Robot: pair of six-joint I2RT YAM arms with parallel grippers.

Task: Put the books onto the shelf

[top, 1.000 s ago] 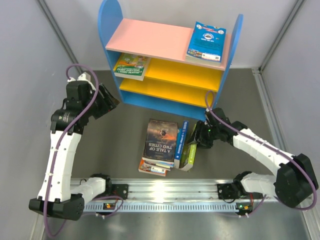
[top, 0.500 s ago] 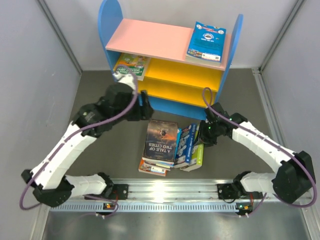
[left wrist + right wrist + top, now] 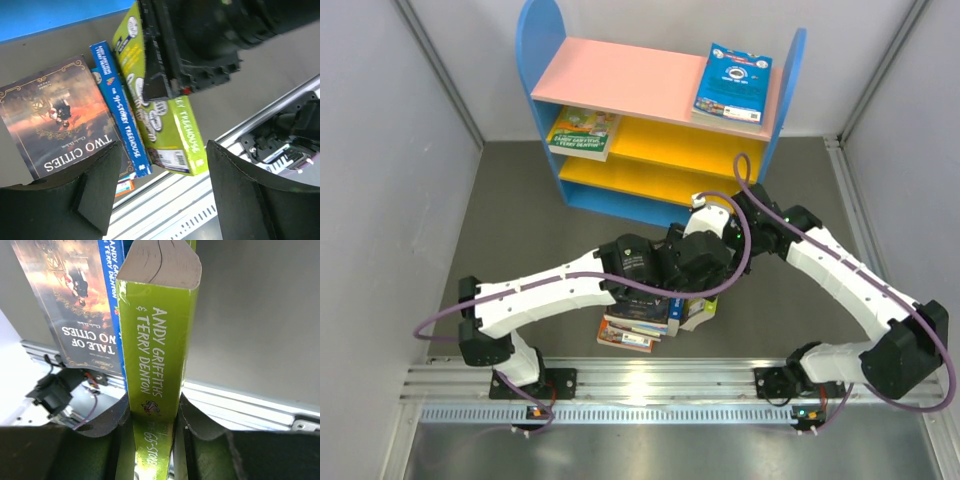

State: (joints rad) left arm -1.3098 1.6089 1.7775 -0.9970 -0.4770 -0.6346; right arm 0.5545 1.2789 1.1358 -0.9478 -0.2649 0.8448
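The shelf [image 3: 620, 80] stands behind the pile of books [image 3: 65, 125], where the green book [image 3: 150, 340] is pinched in the right hand [image 3: 152, 425], the left hand [image 3: 160, 185] open above it; pickup looks underway, next needing a clear lift shelfward.

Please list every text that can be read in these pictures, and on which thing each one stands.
"ANDY GRIFFITHS & TERRY DENTON": green book, spine.
"TREEHOUSE": the same spine, further along.
"THE 91-STOREY TREEHOUSE": blue book, spine.
"TWO CITIES": dark book, cover.
On the shelf: light blue book and green-yellow book, print too small to read.
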